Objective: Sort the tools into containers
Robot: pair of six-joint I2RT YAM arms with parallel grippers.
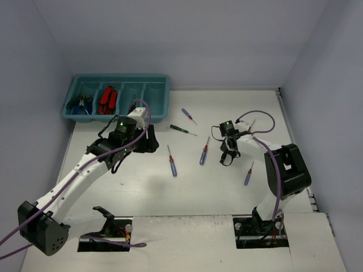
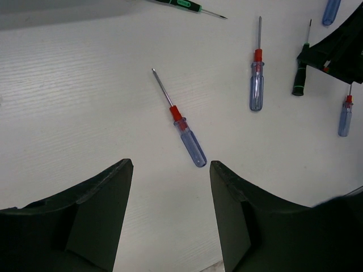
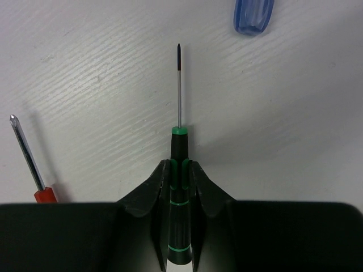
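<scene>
The teal tray (image 1: pixel 161 90) stands at the far left, with blue-handled pliers (image 1: pixel 79 103) and red utility knives (image 1: pixel 108 100) in its left compartments. My left gripper (image 1: pixel 146 140) is open and empty, just in front of the tray; in the left wrist view it (image 2: pixel 170 165) hovers over the table, near the handle end of a blue-handled screwdriver with a red collar (image 2: pixel 182 123). My right gripper (image 3: pixel 180 165) is shut on a black screwdriver with green rings (image 3: pixel 180 148), its thin shaft pointing away from me. In the top view that gripper (image 1: pixel 228 154) is right of centre.
More screwdrivers lie loose on the white table: blue-handled ones (image 1: pixel 172 161), (image 1: pixel 204 152), (image 1: pixel 249 173), (image 1: pixel 189 116), and a green-black one (image 1: pixel 182 129). A blue handle (image 3: pixel 253 14) and a red-collared shaft (image 3: pixel 27 156) lie close to the right gripper. Walls enclose the table.
</scene>
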